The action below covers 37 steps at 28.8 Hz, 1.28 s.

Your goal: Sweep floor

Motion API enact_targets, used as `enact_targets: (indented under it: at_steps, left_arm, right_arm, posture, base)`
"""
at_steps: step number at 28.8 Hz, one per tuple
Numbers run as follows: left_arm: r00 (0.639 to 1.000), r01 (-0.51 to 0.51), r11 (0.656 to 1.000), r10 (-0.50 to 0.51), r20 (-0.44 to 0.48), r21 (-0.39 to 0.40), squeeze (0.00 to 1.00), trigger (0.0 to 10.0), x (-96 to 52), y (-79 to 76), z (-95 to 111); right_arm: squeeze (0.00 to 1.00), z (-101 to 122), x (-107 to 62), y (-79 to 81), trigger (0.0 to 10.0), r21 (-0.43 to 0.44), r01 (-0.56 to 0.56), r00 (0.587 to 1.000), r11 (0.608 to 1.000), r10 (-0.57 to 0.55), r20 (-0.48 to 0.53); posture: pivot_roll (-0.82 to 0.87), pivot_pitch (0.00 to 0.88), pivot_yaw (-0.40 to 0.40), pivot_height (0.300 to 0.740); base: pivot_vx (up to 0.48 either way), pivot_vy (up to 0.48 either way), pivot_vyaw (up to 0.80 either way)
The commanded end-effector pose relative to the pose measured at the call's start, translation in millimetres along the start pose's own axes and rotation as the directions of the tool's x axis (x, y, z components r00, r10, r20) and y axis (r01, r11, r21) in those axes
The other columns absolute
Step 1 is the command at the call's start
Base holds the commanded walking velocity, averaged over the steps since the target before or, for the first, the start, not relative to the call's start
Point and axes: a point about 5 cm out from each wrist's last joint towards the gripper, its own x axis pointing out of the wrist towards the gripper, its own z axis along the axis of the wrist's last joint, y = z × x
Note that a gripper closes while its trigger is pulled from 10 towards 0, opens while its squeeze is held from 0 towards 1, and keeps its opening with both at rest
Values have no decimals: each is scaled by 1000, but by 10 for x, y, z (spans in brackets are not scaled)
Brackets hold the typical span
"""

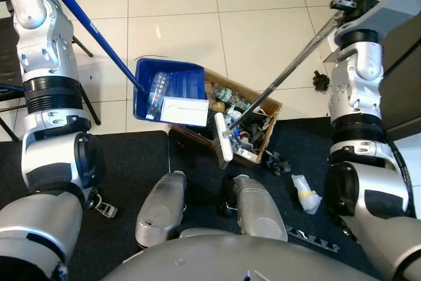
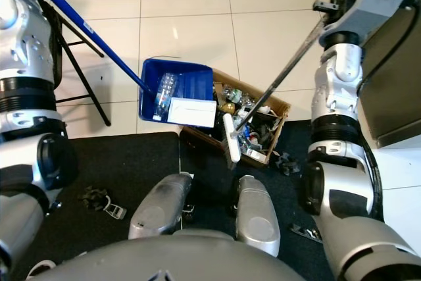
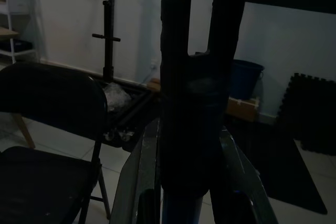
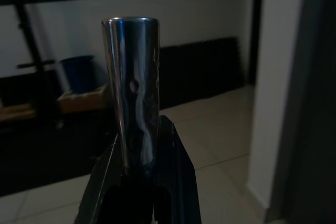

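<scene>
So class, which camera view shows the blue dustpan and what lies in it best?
The left eye view: the dustpan sits in open sight, tipped at the box with a clear bottle and white card in it. The right eye view shows the same. The left wrist view shows its blue handle in the left pincer; the right wrist view, the broom pole.

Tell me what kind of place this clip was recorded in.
Probably an indoor workroom or lab-like space rather than a furnished living room: pale tiled floor partly covered by black mats, a black folding chair, and a cardboard box of litter beside the blue dustpan.
</scene>
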Motion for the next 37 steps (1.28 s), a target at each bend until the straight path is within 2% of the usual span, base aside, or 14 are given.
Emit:
enact_targets:
  at_steps: [1, 4, 5, 6, 7, 14, 20, 21, 22, 25, 28, 29, 32, 37]
  left_arm:
    - [997, 13, 999, -16, 76, 37, 0, 10000, 69, 27, 173]
    - [997, 24, 999, -28, 77, 49, 0, 10000, 91, 16, 172]
    - [996, 33, 997, -38, 79, 68, 0, 10000, 120, 4, 178]
    - [994, 46, 994, -54, 90, 96, 0, 10000, 183, -13, 220]
    - [994, 49, 993, -59, 95, 103, 0, 10000, 206, -20, 244]
    - [991, 61, 990, -75, 108, 126, 0, 10000, 260, -33, 301]
    - [986, 87, 978, -112, 124, 191, 0, 10000, 352, -59, 383]
    - [986, 87, 978, -112, 124, 191, 0, 10000, 352, -59, 383]
    - [985, 95, 975, -122, 123, 201, 0, 10000, 372, -74, 395]
    - [983, 109, 972, -136, 122, 211, 0, 10000, 384, -103, 406]
    - [980, 130, 961, -161, 115, 244, 0, 10000, 408, -161, 424]
    - [980, 130, 961, -161, 115, 244, 0, 10000, 408, -161, 424]
    - [978, 139, 952, -176, 115, 271, 0, 10000, 428, -194, 457]
    - [976, 139, 952, -178, 124, 274, 0, 10000, 452, -209, 514]
  right_arm:
    - [0, 95, 5, -126, 10000, -38, 52, 997, 998, -49, 64]
    - [0, 131, 5, -187, 10000, -63, 78, 994, 995, -73, 84]
    - [0, 173, 2, -262, 10000, -83, 113, 989, 990, -104, 105]
    - [0, 242, -19, -421, 10000, -126, 181, 977, 975, -163, 140]
    - [0, 262, -31, -481, 10000, -138, 204, 972, 969, -183, 150]
    - [0, 287, -88, -632, 10000, -164, 261, 958, 951, -234, 167]
    - [0, 295, -240, -886, 10000, -206, 366, 925, 907, -330, 191]
    - [0, 295, -240, -886, 10000, -206, 366, 925, 907, -330, 191]
    - [0, 319, -279, -969, 10000, -205, 403, 909, 892, -364, 202]
    - [0, 364, -314, -1059, 10000, -197, 445, 888, 874, -402, 222]
    - [0, 509, -401, -1254, 10000, -172, 540, 827, 824, -483, 287]
    - [0, 509, -401, -1254, 10000, -172, 540, 827, 824, -483, 287]
    - [0, 668, -462, -1366, 10000, -104, 578, 786, 809, -518, 339]
    - [0, 868, -487, -1413, 10000, -18, 567, 763, 824, -516, 390]
  posture:
    - [111, 0, 22, 740]
    - [107, 0, 24, 740]
    - [98, 3, 28, 740]
    - [88, 6, 31, 740]
    - [83, 7, 34, 740]
    - [65, 16, 42, 740]
    - [29, 34, 65, 740]
    - [29, 34, 65, 740]
    - [21, 36, 72, 740]
    - [10, 39, 80, 740]
    - [-8, 44, 95, 740]
    - [-8, 44, 95, 740]
    - [-26, 48, 109, 740]
    - [-39, 50, 117, 740]
  base:
    - [0, 0, 0]
    - [0, 0, 0]
    - [0, 0, 0]
    - [0, 0, 0]
    - [0, 0, 0]
    - [0, 0, 0]
    - [0, 0, 0]
    - [0, 0, 0]
    - [0, 0, 0]
    - [0, 0, 0]
    - [0, 0, 0]
    - [0, 0, 0]
    - [0, 0, 0]
    - [0, 0, 0]
